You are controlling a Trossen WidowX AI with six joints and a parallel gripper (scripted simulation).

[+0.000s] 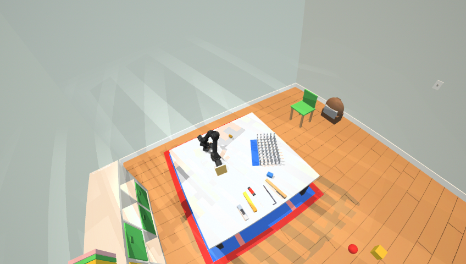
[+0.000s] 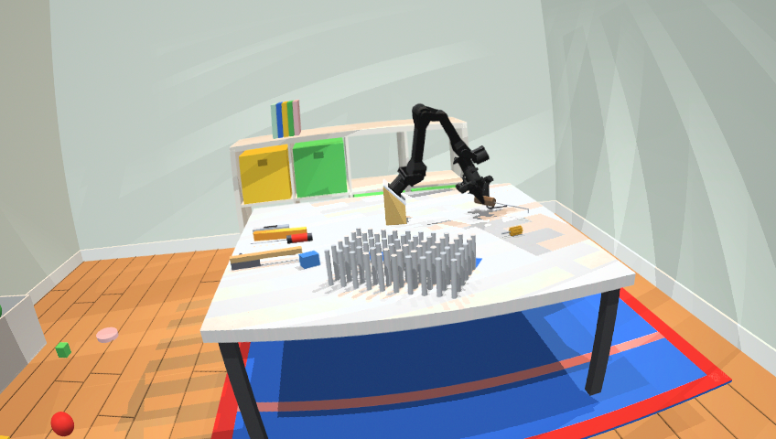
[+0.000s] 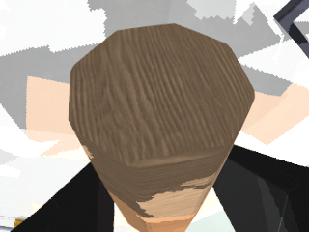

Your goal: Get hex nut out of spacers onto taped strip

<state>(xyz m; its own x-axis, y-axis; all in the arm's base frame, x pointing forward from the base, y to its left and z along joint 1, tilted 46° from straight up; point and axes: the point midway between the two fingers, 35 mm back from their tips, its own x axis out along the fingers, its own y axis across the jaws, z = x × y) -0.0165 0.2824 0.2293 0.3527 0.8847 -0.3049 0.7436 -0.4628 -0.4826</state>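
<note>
My gripper (image 1: pixel 209 148) (image 2: pixel 485 202) (image 3: pixel 156 158) is shut on the wooden handle (image 2: pixel 489 201) (image 3: pixel 161 92) of a tool, low at the side of the table by the arm's base. A thin rod (image 2: pixel 511 207) with a small bent tip runs out from the handle. Whether the handle clears the table is unclear. The grey metal spacers (image 1: pixel 268 148) (image 2: pixel 454 278) stand upright in rows, away from the gripper. The blue taped strip (image 1: pixel 255 157) (image 2: pixel 479 262) lies along their near side. The hex nut cannot be made out among the spacers.
A small orange-handled tool (image 1: pixel 231 136) (image 2: pixel 515 230) lies between gripper and spacers. A blue block (image 1: pixel 269 174) (image 2: pixel 309 259), a wooden-handled tool (image 1: pixel 275 188), a dark hooked rod (image 1: pixel 270 194), a red-handled screwdriver (image 1: pixel 251 191) and a yellow bar (image 1: pixel 249 201) lie across the table. A dark bent piece (image 3: pixel 290 18) shows in the wrist view.
</note>
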